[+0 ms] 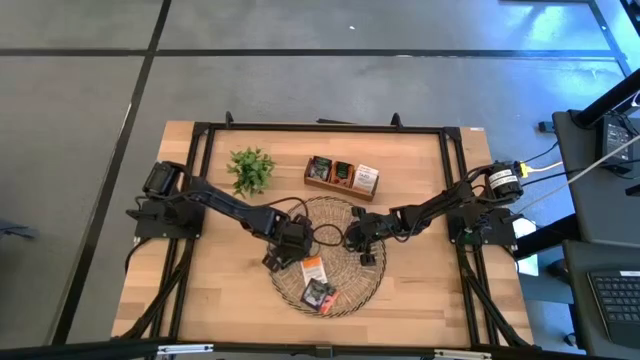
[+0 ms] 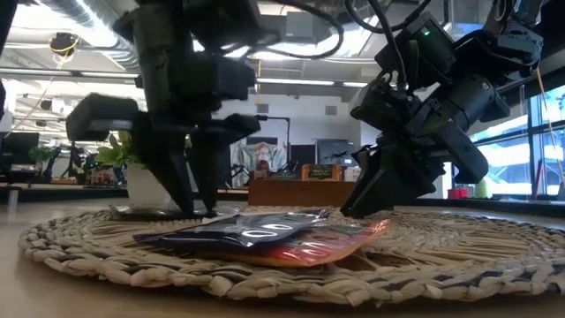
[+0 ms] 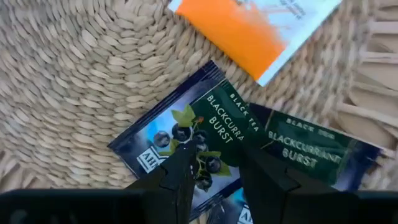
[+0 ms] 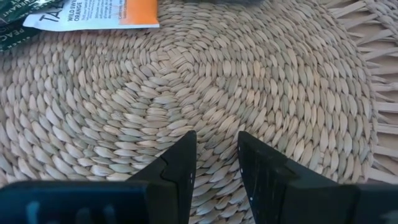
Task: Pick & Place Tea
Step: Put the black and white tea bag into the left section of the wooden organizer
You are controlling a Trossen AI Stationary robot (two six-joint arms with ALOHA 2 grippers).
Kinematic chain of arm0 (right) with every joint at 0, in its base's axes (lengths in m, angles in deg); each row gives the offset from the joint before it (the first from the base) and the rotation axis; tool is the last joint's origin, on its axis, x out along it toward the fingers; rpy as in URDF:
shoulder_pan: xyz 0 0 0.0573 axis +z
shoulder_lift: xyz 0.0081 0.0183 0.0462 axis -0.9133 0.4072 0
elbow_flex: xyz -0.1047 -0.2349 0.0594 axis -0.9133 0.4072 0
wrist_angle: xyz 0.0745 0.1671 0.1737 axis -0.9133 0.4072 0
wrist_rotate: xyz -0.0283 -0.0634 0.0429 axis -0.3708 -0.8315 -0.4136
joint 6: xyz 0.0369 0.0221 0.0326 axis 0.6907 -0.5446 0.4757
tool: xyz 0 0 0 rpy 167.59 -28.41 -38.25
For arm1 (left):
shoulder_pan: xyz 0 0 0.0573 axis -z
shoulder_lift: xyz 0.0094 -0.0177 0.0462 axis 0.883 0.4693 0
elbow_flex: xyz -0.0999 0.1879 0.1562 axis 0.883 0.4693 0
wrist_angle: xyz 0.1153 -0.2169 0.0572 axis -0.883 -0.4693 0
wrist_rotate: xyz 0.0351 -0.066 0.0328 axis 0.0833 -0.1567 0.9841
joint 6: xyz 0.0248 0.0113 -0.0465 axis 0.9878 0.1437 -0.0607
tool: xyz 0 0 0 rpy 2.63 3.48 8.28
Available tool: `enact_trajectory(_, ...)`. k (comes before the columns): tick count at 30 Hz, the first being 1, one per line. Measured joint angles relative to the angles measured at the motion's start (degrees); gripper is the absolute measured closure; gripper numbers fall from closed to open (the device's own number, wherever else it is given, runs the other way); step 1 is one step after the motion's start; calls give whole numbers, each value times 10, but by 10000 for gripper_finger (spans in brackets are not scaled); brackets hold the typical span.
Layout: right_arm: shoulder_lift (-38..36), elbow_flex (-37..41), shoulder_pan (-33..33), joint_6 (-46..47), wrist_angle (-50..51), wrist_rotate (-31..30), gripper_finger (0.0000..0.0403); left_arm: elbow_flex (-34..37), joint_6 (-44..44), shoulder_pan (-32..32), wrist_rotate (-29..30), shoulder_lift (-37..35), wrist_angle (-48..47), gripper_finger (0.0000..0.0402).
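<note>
Sachets (image 3: 186, 140) look light, thin and slippery; pinch 1 by a raised edge. Left gripper (image 3: 214, 171) hovers parted, empty; right gripper (image 4: 217, 155) parted over bare woven tray (image 4: 267, 68)

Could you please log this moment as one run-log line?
left tool: open over dark tea sachet | right tool: open, empty, over woven tray

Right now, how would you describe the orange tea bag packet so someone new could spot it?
Find the round woven tray in the middle of the wooden table. On its front half, beside the left gripper, lies the orange tea bag packet. It is bright orange and white, while the packets touching it are dark.
</note>
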Motion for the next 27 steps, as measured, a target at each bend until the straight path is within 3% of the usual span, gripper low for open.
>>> enact_trajectory(7, 0, 0, 0, 0, 1, 0, 282, -2, -71, 0, 3, 16, 6, 289)
enact_trajectory(15, 0, 0, 0, -1, 1, 0, 282, -1, -371, 1, 28, 18, 39, 290)
enact_trajectory(21, -1, 0, 0, 1, 0, 0, 282, 0, -605, 5, 133, 23, 44, 291)
enact_trajectory(23, -1, 0, 0, 5, 0, 0, 282, 0, -667, 5, 167, 28, 43, 291)
enact_trajectory(27, -1, 0, 0, 16, 0, 0, 282, 0, -725, 2, 175, 28, 41, 291)
